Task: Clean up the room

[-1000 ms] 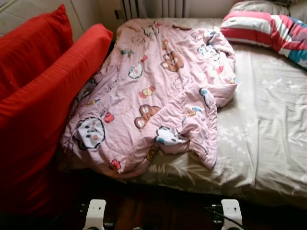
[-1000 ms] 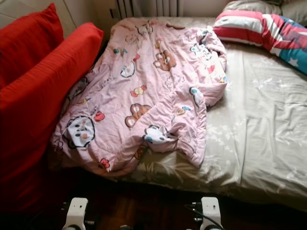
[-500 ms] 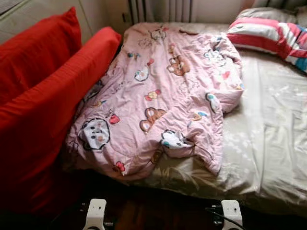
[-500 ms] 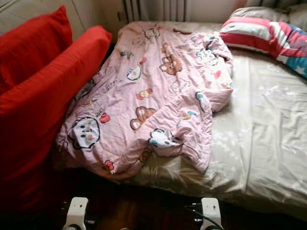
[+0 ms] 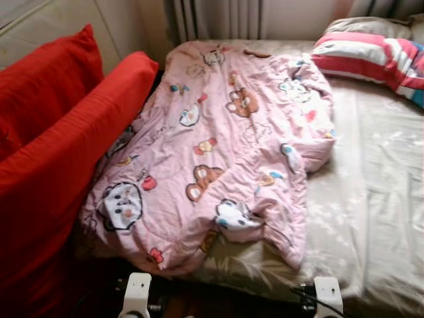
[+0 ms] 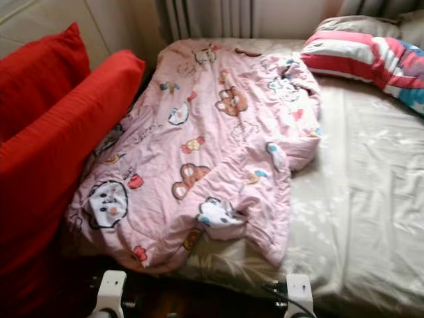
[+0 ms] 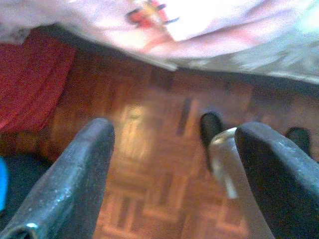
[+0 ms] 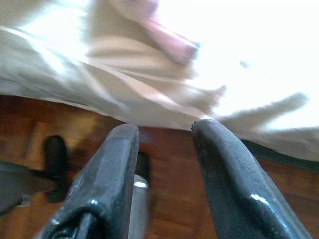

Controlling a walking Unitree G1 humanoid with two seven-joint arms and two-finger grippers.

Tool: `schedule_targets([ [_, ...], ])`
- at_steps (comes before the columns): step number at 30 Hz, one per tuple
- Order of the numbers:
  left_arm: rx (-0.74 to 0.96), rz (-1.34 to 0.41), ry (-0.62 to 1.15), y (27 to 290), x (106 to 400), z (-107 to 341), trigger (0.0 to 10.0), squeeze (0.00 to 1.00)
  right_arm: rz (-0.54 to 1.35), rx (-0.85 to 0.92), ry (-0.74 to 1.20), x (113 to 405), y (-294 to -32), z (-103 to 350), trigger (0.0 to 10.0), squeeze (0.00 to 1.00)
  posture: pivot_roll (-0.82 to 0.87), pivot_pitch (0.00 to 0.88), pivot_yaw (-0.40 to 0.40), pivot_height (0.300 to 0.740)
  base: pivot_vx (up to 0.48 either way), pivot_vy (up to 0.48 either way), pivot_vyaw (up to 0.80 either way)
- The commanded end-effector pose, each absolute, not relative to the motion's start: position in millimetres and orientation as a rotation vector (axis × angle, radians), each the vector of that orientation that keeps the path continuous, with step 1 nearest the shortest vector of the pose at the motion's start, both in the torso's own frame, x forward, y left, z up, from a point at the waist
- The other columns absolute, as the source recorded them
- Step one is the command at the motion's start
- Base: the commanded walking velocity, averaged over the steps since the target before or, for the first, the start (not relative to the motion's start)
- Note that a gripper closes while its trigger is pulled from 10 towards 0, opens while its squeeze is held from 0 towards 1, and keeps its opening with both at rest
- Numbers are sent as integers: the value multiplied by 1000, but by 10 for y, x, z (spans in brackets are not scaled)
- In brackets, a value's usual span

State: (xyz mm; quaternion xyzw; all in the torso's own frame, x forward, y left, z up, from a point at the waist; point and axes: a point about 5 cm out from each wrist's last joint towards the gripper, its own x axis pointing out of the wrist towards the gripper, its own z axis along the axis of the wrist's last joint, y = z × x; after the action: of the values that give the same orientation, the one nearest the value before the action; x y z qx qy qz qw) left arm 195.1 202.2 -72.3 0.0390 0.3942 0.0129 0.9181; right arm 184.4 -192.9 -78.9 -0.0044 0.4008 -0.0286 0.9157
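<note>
Left gripper [image 7: 174,164]: two long black fingers [image 7: 70,184] with a scuffed, glossy surface. Right gripper [image 8: 164,174]: identical rounded black fingers [image 8: 227,184]. White wrist brackets [image 5: 136,295] carry dark fasteners and a black cable [image 5: 318,303].

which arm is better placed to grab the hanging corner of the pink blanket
Left, probably. The pink blanket hangs over the bed edge on the robot's left, just above the left tool; the right tool faces a corner lying on the sheet.

1. 1 pink cartoon-print quilt [image 5: 225,146], spread over the bed.
2. 1 bed [image 5: 377,199] with beige sheet.
3. 2 red cushions [image 5: 66,152], standing at the bed's left side.
4. 1 striped pillow [image 5: 371,53], red, white and blue.
5. 1 grey pillow [image 5: 364,25] behind it.
6. Grey curtains [image 5: 218,16].
</note>
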Motion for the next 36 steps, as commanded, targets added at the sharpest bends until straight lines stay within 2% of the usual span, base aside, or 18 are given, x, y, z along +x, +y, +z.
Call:
schedule_targets([
  [1,85,29,841,2032,1883,-761,10000,0,-80,3,845,1739,-1959,-832,10000,0,-61,191,92,740,0,0,0],
  [26,27,59,807,1987,1906,-748,10000,0,-53,-39,614,1847,-1986,-675,10000,0,-73,178,66,740,0,0,0],
  [36,29,61,818,1997,1872,-765,10000,0,-63,-45,594,1830,-1988,-669,10000,0,-70,155,67,678,0,0,0],
])
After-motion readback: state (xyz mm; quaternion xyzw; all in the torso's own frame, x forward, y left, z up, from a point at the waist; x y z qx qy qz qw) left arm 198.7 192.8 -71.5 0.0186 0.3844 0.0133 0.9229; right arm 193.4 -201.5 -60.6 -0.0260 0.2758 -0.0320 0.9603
